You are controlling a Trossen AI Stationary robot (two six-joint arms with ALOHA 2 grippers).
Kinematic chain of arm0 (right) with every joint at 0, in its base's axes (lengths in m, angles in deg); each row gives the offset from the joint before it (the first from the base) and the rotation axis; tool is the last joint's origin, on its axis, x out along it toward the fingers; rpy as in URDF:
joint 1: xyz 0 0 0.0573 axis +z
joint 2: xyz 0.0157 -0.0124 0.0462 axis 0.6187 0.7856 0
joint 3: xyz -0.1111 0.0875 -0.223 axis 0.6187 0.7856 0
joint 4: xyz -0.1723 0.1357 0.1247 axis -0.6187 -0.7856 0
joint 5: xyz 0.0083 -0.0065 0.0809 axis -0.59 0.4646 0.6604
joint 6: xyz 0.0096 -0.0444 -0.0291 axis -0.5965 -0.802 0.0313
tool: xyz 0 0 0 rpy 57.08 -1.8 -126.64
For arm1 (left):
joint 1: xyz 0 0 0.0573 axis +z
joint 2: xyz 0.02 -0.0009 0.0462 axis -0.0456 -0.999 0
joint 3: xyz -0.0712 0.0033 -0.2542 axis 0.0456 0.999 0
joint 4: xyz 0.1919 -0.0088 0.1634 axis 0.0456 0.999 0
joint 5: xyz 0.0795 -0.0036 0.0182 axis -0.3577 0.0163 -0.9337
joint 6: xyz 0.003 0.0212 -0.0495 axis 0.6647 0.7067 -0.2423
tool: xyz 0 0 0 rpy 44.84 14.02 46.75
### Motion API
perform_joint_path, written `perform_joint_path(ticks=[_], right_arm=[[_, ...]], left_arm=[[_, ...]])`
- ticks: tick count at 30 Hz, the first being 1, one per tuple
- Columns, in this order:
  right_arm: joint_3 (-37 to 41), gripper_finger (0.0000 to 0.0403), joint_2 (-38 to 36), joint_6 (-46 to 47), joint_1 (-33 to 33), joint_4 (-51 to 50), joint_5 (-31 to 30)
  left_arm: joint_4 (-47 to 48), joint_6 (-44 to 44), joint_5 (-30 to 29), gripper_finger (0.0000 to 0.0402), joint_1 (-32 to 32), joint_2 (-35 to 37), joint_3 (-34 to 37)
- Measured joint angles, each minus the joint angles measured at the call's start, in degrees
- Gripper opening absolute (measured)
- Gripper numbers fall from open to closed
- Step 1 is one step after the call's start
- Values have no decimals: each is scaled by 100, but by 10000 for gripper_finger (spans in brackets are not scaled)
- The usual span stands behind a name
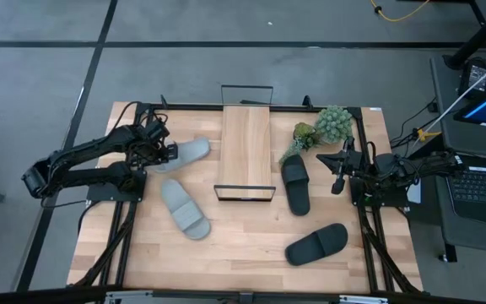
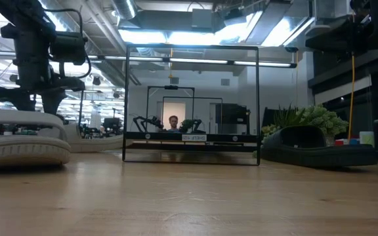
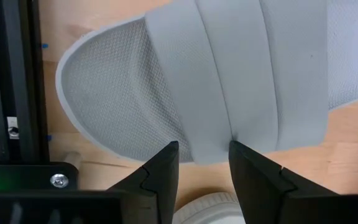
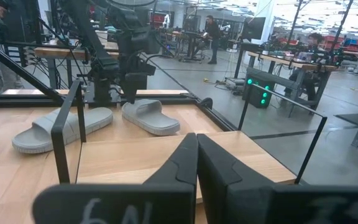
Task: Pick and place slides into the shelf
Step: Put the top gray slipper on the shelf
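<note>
The left hand [image 1: 165,152] hovers over the toe end of one grey slide [image 1: 186,152], which lies flat on the worktop [image 1: 243,253] just left of the shelf [image 1: 245,148]. In the left wrist view its two fingers [image 3: 160,171] stand apart, one to each side of the edge of the broad strap [image 3: 253,81] — a sensible place to grip, since the strap is the one raised, narrow part a two-finger hand can close on. Nothing is clamped yet; the slide rests on the wood.

The second grey slide [image 1: 185,209] lies nearer the front of the worktop, angled, apart from the first. The two black slides are on the other side of the shelf: one [image 1: 294,183] just beside the shelf's right edge near the potted plant [image 1: 323,127], the other [image 1: 317,243] farther toward the front. None of the four is on the shelf, so the task looks barely begun.

The shelf stands in the middle, within reach of both arms — probably why the grey pair sits on the left arm's side and the black pair on the right's. The right hand [image 1: 337,181] waits at the right edge, fingers pressed together in its own wrist view, holding nothing.
</note>
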Motion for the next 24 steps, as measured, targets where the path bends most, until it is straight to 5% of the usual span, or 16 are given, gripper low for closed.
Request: perform_joint_path(ticks=[24], right_arm=[[0,10,2,-112,0,63,-2]], left_arm=[[-1183,681,-133,132,0,-803,4]])
